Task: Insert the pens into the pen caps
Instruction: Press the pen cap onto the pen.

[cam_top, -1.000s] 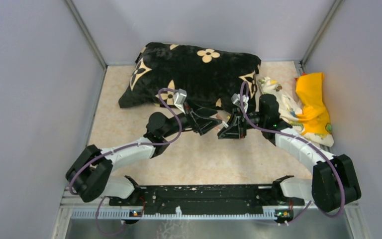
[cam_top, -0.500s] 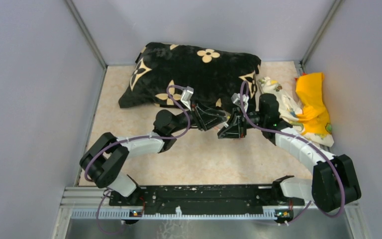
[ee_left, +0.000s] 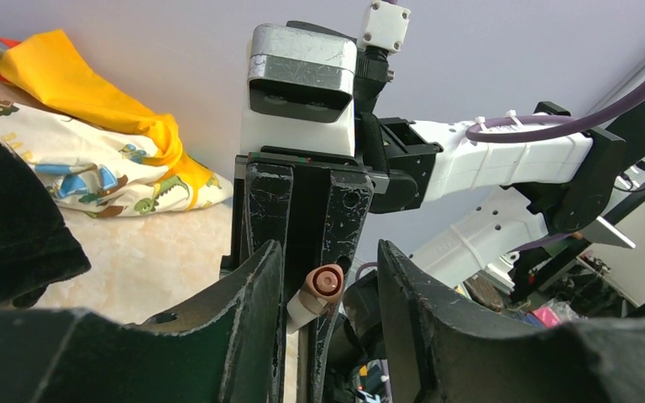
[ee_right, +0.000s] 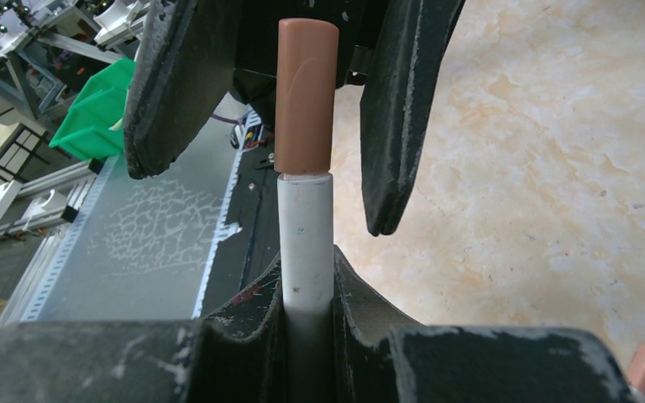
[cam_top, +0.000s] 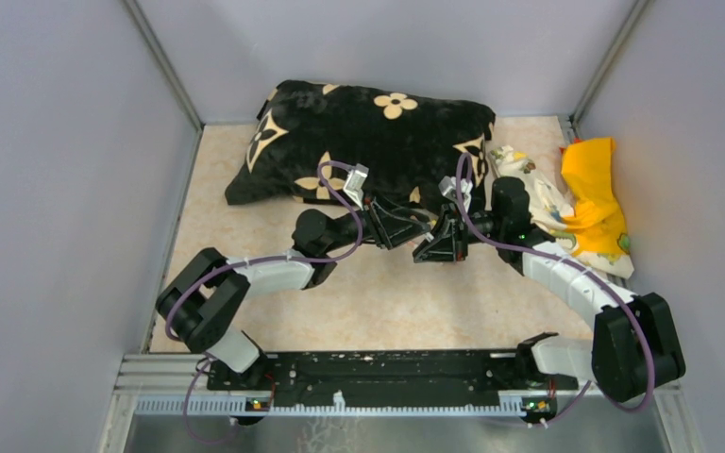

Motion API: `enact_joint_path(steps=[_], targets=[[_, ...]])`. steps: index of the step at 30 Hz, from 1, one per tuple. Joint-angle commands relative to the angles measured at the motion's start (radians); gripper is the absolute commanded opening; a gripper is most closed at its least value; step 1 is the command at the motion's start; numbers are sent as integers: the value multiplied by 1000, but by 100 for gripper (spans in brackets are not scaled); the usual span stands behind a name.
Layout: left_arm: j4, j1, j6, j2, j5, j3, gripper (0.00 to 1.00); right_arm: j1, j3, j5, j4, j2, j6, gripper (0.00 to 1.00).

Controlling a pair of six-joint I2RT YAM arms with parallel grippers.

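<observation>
The right gripper (ee_right: 306, 281) is clamped on the white barrel of a pen (ee_right: 306, 227), held over the middle of the table (cam_top: 387, 302), just off the near edge of the black cushion (cam_top: 368, 132). A brownish-pink cap (ee_right: 306, 84) sits on the pen's end, between the parted fingers of the left gripper (ee_left: 327, 260), which stand clear of it on both sides. A loose cap (ee_right: 643, 368) lies on the table.

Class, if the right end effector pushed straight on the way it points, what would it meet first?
The left end effector, probably: its open fingers flank the capped pen held by the right end effector. Depth unclear.
</observation>
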Motion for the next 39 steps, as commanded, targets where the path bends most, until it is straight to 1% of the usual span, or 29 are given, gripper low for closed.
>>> enact_joint_path(steps=[1,6,15,25,26,27,30,32,34,39], targets=[[49,4,4,2,9,29,52,-5,43,-20,20,2,-20,0],[9,4,34,-18,-34,34,51,-4,42,-18,20,2,-18,0],[-11,-9,78,-44,-103,25,48,-3,42,-19,22,7,-15,0],[-16,-37,89,-22,-114,43,39,-3,40,-16,25,9,-13,0],[-18,-38,91,-19,-113,47,38,-3,40,-16,25,9,-14,0],[-18,-41,90,-16,-113,49,33,-3,40,-15,25,10,-12,0],[-28,-46,94,-8,-104,58,12,-3,42,-15,25,7,-12,0],[-37,-55,97,-2,-99,64,5,-3,44,-15,22,7,-12,0],[-49,-67,103,4,-98,63,2,-3,49,-12,20,3,-8,0],[-87,-106,120,11,-134,49,0,-3,54,-5,21,-11,0,0]])
